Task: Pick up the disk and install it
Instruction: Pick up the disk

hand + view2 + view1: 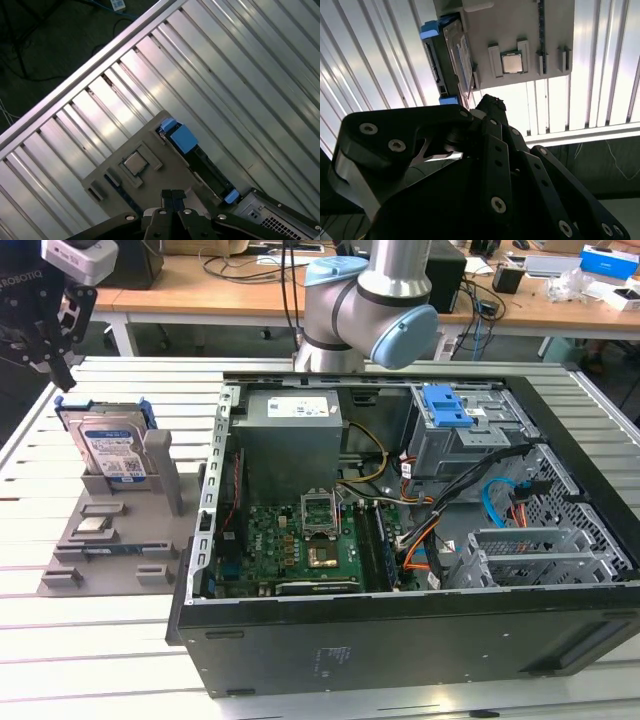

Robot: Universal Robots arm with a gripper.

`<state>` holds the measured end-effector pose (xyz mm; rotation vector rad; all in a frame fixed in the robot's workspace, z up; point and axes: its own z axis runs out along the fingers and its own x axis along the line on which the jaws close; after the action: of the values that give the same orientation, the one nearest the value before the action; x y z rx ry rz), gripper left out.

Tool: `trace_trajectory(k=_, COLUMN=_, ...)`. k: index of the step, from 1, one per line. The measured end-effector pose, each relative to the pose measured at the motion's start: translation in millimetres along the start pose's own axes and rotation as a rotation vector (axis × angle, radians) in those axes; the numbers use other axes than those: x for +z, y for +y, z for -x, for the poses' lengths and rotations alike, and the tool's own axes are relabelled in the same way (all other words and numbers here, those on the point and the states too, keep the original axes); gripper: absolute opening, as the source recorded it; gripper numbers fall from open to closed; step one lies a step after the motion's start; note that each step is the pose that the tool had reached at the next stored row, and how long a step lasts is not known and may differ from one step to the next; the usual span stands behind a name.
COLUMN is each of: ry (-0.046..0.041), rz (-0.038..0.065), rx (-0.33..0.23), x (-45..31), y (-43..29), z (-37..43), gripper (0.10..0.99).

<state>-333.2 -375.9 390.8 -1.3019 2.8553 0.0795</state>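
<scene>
Worktop (100, 660) of ribbed aluminium slats is seen nearest in the exterior view. An open computer case (400, 640) is laid on its side on it. Inside the case a green motherboard (300, 550) is seen, with a grey power supply (290, 435) beyond it. A grey metal drive cage (470, 445) with a blue latch is set toward the exterior view's right.

Just beside the case, on the exterior view's left, a grey fixture tray (60, 575) is placed on the slats. A small processor chip (92, 527) is seated in a recess of it. Behind the chip the disk (112, 450) is stood upright in a slot at the far end of the tray, label facing outward, framed by its blue bracket.

The gripper (60, 365) is held above the disk and somewhat to the exterior view's left of it, apart from it. In the first wrist view the fingertips (166, 196) are seen pressed together with nothing between them.

The arm (370, 310) is mounted behind the case, and cluttered desks (200, 295) are seen farthest back.
</scene>
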Motion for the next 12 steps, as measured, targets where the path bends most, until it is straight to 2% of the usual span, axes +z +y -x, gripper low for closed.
trace_trajectory(k=3, ry=0.0016, rz=0.001, rx=-0.037, x=0.0, y=0.0, z=0.0, gripper=0.106)
trace_trajectory(k=12, ry=0.0041, rz=0.002, rx=-0.093, x=0.0, y=0.0, z=0.0, gripper=0.106)
